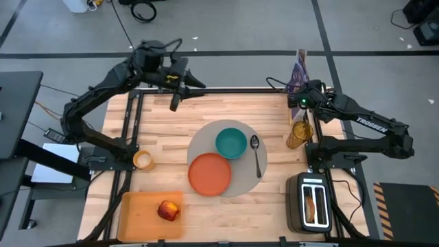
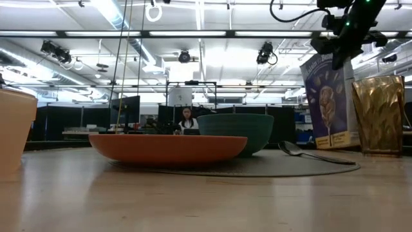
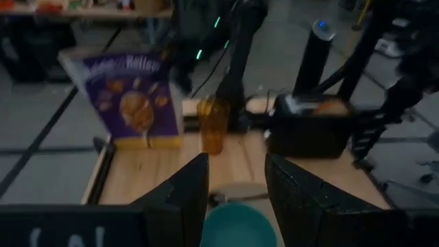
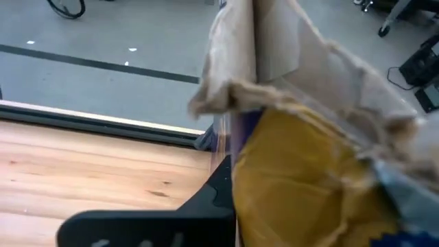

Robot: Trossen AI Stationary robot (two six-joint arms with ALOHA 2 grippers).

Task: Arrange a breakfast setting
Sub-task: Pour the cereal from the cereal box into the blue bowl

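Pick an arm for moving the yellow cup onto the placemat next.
Left, probably. The yellow cup sits at the table's left edge, on that arm's side. The left gripper hangs free at the back, fingers open. The right gripper is at the cereal box on the far right.

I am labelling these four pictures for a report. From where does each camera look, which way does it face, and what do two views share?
High view: above the table, facing straight down; both arms show, around the grey placemat.
Low view: at table height, facing level past the orange plate into the room; the right gripper hangs at top.
Left wrist view: on the left arm, facing the cereal box; its own fingers show.
Right wrist view: on the right arm, close against the box top; one dark finger shows.
Shared: the teal bowl appears in high, low and left wrist views.
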